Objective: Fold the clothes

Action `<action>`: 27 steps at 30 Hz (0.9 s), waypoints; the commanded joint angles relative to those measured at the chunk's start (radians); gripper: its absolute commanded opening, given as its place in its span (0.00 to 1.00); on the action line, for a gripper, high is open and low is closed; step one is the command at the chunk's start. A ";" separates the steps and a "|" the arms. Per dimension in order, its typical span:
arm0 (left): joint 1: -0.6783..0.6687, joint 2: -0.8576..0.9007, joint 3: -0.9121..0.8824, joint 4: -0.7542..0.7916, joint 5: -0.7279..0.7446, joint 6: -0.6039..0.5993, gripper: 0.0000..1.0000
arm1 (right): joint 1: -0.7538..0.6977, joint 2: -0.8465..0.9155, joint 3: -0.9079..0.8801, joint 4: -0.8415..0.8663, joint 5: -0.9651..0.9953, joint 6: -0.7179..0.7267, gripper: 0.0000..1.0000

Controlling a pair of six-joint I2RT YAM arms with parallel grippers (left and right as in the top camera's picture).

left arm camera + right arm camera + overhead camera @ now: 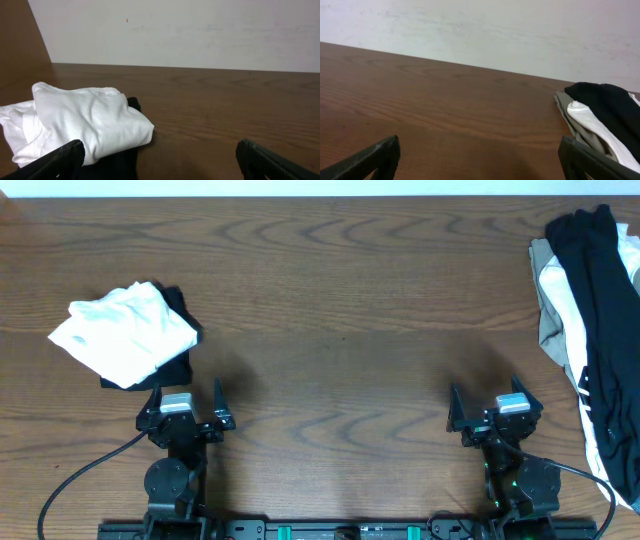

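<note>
My left gripper (187, 391) sits near the table's (330, 300) near edge, left of middle. Its jaws are spread wide with nothing between them. In the left wrist view the two fingertips (60, 159) sit at the bottom corners of the frame, with some cloth and bare wood between them.

Just beyond this gripper, close to the left edge, lies a white top (125, 330) bunched into a loose, rumpled bundle. It rests on a black piece (182, 360) that shows along its right and near sides. From my left wrist I see the white top (90, 120) at lower left, and the black piece (122, 160) shows under its near side. Neither touches my fingers.

My right gripper (485, 389) sits near the near edge, right of middle. It too is spread wide and holds nothing, and its fingertips (372, 159) frame bare tabletop.

A pile of clothes lies along the right edge, from the far right corner toward the near one. Black pants (600, 290) are draped long over a second white top (600, 442), and a beige piece (550, 330) shows on the pile's left side. The right wrist view shows the pants (610, 107), the white (592, 122) and the beige (568, 116) at far right. The pile is apart from my right gripper.
</note>
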 commanded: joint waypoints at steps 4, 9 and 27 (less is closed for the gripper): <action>0.005 -0.006 -0.022 -0.033 -0.004 0.005 0.98 | -0.004 -0.006 -0.001 -0.003 -0.019 0.029 0.99; 0.005 -0.006 -0.021 -0.026 -0.004 -0.065 0.98 | -0.004 -0.005 0.007 -0.014 -0.015 0.158 0.99; 0.005 0.485 0.489 -0.312 0.125 -0.152 0.98 | -0.005 0.464 0.612 -0.559 0.204 0.209 0.99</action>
